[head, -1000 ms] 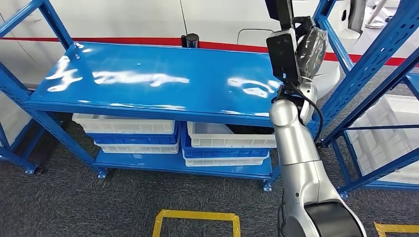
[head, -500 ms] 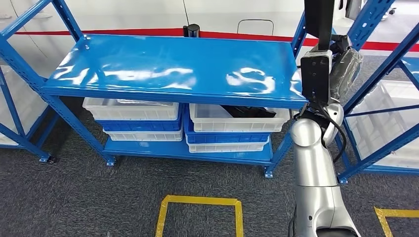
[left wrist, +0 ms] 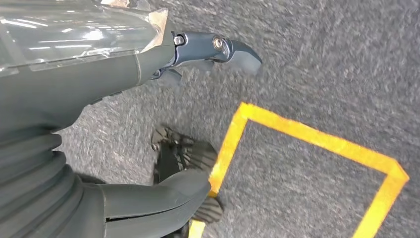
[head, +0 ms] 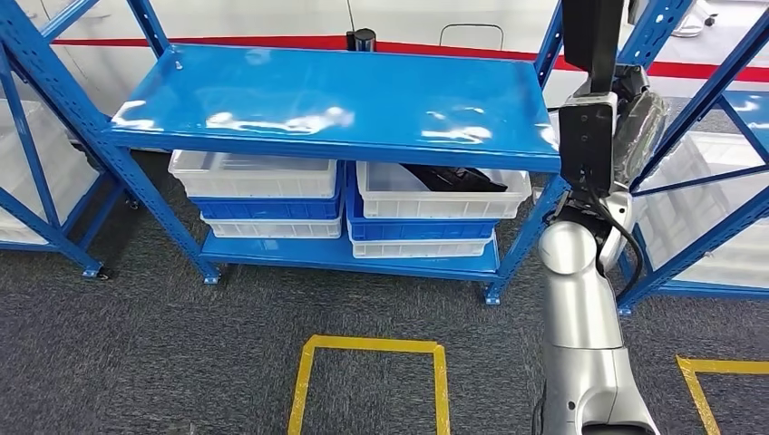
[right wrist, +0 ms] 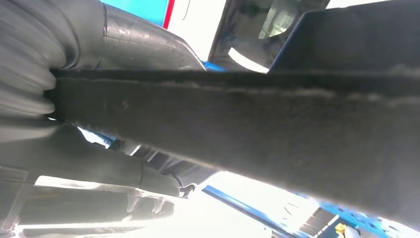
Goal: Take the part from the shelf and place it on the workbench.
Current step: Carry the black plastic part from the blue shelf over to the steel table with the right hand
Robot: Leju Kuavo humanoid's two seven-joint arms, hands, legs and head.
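Observation:
My right hand [head: 637,122], wrapped in clear plastic, is raised at the right end of the blue workbench top [head: 335,91]. It grips a long flat black part [head: 591,36] that stands upright and runs out of the head view at the top. The right wrist view shows the dark part [right wrist: 257,129] crossing close in front of the right hand [right wrist: 114,168]. My left hand [left wrist: 148,59] hangs over the grey carpet, fingers apart and holding nothing.
White bins [head: 254,177] sit under the workbench; the right one holds black parts [head: 453,177]. A blue rack with white bins [head: 716,227] stands to the right, another rack [head: 36,136] to the left. Yellow tape [head: 367,344] marks a square on the carpet.
The whole picture has shifted, so the camera has moved; the workbench now lies more squarely ahead. My right arm stays raised with the black part in its hand.

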